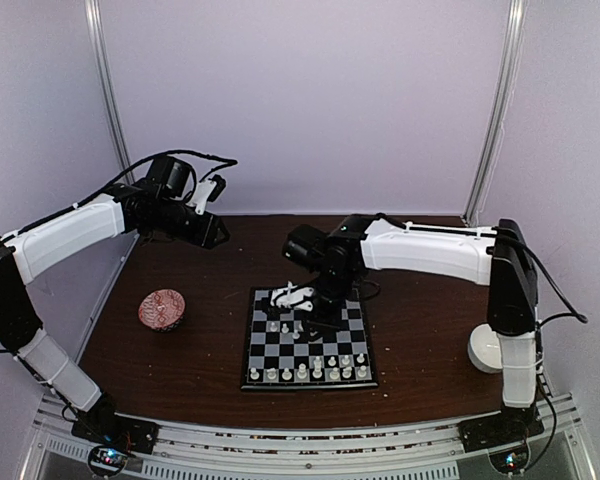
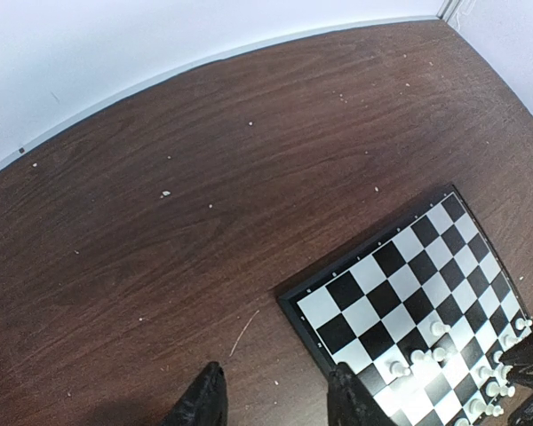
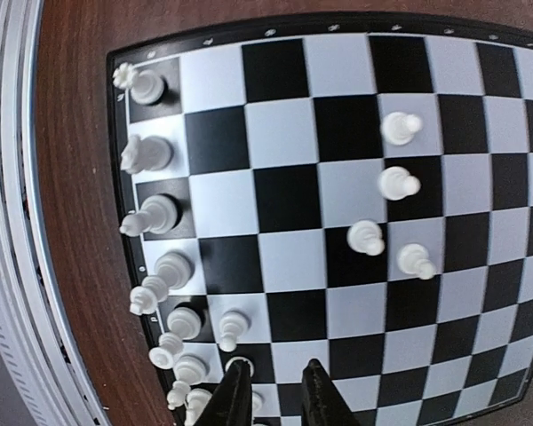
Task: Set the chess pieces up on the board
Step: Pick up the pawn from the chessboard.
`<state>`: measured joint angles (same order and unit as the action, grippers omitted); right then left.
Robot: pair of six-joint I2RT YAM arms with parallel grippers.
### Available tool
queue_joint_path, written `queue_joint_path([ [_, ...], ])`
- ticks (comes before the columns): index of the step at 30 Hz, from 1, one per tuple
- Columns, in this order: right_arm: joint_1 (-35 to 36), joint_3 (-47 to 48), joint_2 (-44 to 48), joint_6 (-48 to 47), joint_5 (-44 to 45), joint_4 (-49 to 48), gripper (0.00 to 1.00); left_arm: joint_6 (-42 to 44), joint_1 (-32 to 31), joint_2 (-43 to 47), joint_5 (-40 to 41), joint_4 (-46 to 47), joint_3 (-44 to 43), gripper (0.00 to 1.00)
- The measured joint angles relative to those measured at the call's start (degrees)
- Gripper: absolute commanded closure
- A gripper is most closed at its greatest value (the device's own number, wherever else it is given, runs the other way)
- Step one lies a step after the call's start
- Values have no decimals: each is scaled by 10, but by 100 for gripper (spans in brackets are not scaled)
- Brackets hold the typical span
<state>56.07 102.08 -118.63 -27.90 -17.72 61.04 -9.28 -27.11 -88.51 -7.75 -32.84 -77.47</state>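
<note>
Your right jaws hover slightly parted, gripping nothing; four upright pieces (image 3: 366, 237) stand ahead of them on the board (image 3: 284, 191). Left jaws, half-open and empty, are farther off.

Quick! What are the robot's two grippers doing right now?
Left gripper: open, holding nothing.
Right gripper: open a little, holding nothing.
</note>
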Motion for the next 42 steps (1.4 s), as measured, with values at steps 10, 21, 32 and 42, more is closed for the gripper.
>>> queue_joint_path([
  [10, -50, 91, -56, 19, 16, -8, 75, 0, 0, 0, 0, 0, 0, 61],
  [21, -52, 129, -126, 30, 14, -7, 73, 2, 0, 0, 0, 0, 0, 61],
  [32, -52, 140, -137, 40, 10, -8, 76, 3, 0, 0, 0, 0, 0, 61],
  [42, -52, 147, -158, 43, 9, -3, 88, 4, 0, 0, 0, 0, 0, 61],
])
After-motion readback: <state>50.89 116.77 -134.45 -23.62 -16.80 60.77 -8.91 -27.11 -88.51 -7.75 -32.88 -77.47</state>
